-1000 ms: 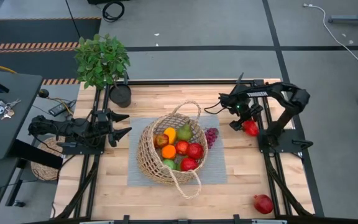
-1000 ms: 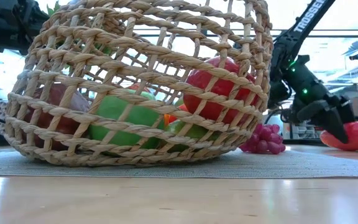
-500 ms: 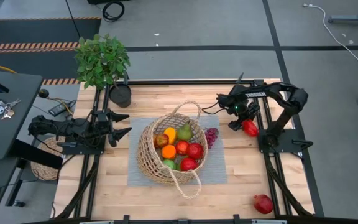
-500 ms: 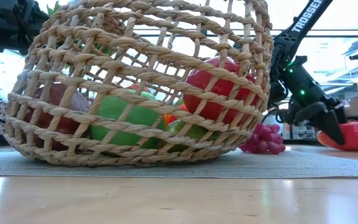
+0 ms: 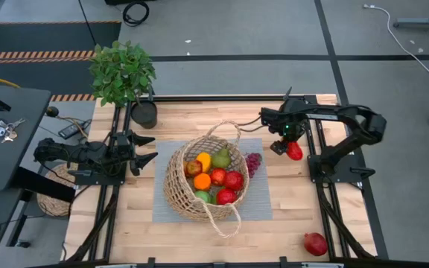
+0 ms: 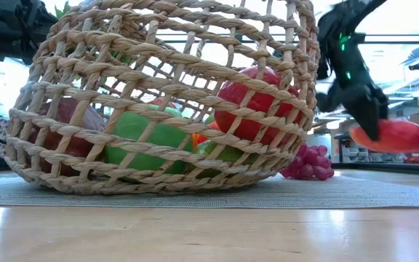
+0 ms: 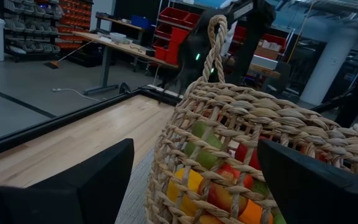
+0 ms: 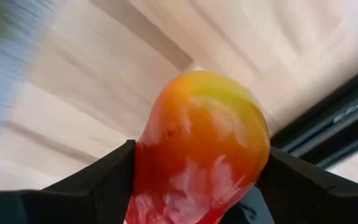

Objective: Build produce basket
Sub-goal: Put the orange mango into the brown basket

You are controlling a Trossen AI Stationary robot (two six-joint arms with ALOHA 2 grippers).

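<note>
The table (image 5: 125,223) carries a grey mat with the basket (image 5: 176,182) on it, already heaped with produce (image 5: 214,179). Grapes (image 5: 253,161) lie just beside the basket's right side. The left gripper (image 5: 146,149) waits spread wide, left of the basket. The right gripper (image 5: 283,141) hangs above the table, clamped on a red mango (image 5: 294,151). A pomegranate (image 5: 315,243) sits alone, near the front right corner.

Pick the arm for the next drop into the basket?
Right. Its gripper already grips a red-orange fruit off the table beside the basket. Left gripper waits open, empty, on the other side.
</note>
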